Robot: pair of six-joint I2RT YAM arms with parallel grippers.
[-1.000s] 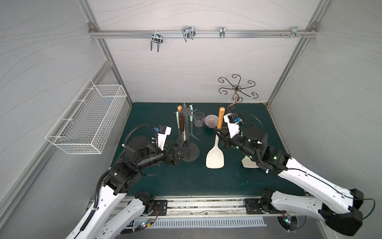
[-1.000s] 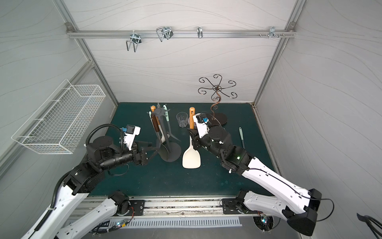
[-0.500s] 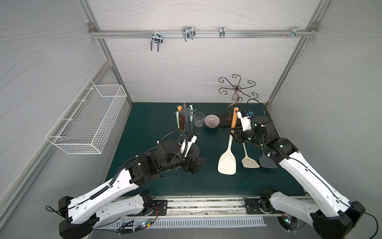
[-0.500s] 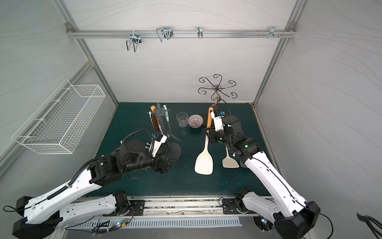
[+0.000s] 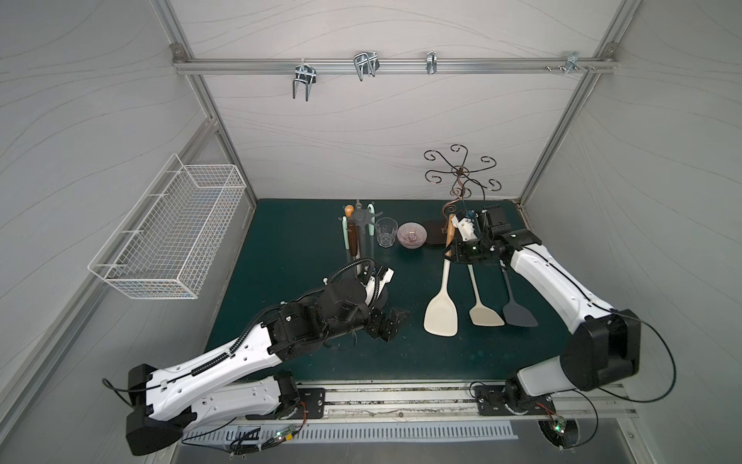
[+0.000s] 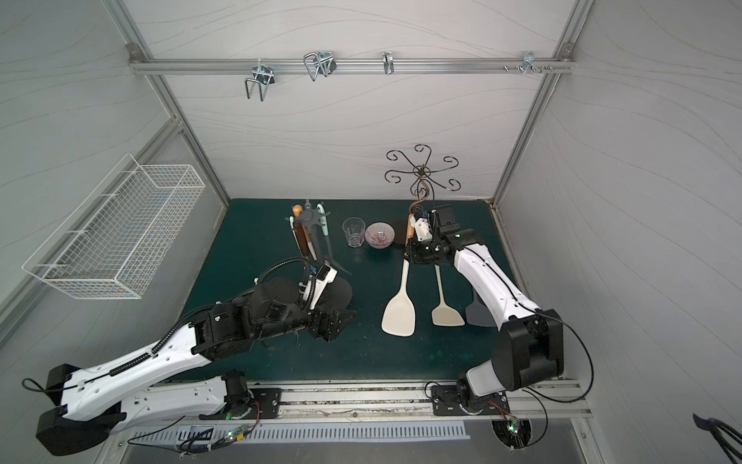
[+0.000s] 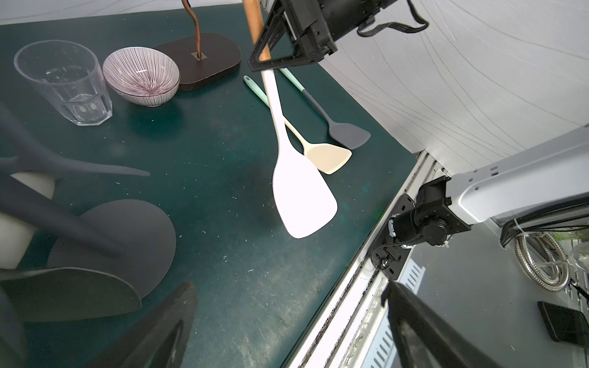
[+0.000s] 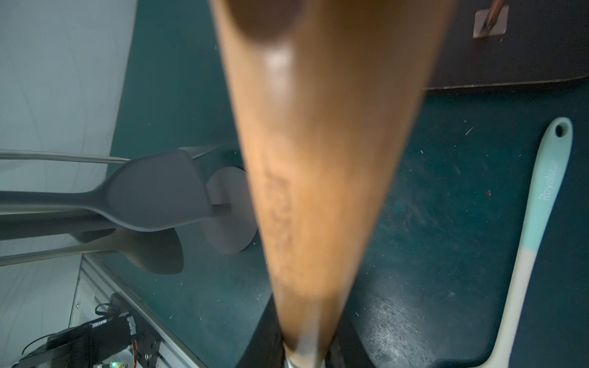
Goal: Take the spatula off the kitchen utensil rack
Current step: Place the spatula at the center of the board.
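Beyond the left pincer (image 5: 395, 321), whose jaws stand wide and empty, the kitchen utensil rack (image 5: 358, 217) holds other utensils. Well to its right, the right pincer (image 5: 450, 254) is clamped on the spatula (image 5: 441, 317) by its wooden handle, blade hanging below it, clear of the rack. Best to lower it straight down onto the bench (image 5: 289, 249), avoiding the cream spatula (image 5: 486, 317) just beside it, then release.

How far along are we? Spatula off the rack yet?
Done: the white spatula is off the kitchen utensil rack, clear of its hooks. In hand: the right pincer is shut on its wooden handle, blade hanging over the mat beside the cream spatula and grey spatula lying there. The left pincer is open and empty by the rack's base. Left: probably setting it down.
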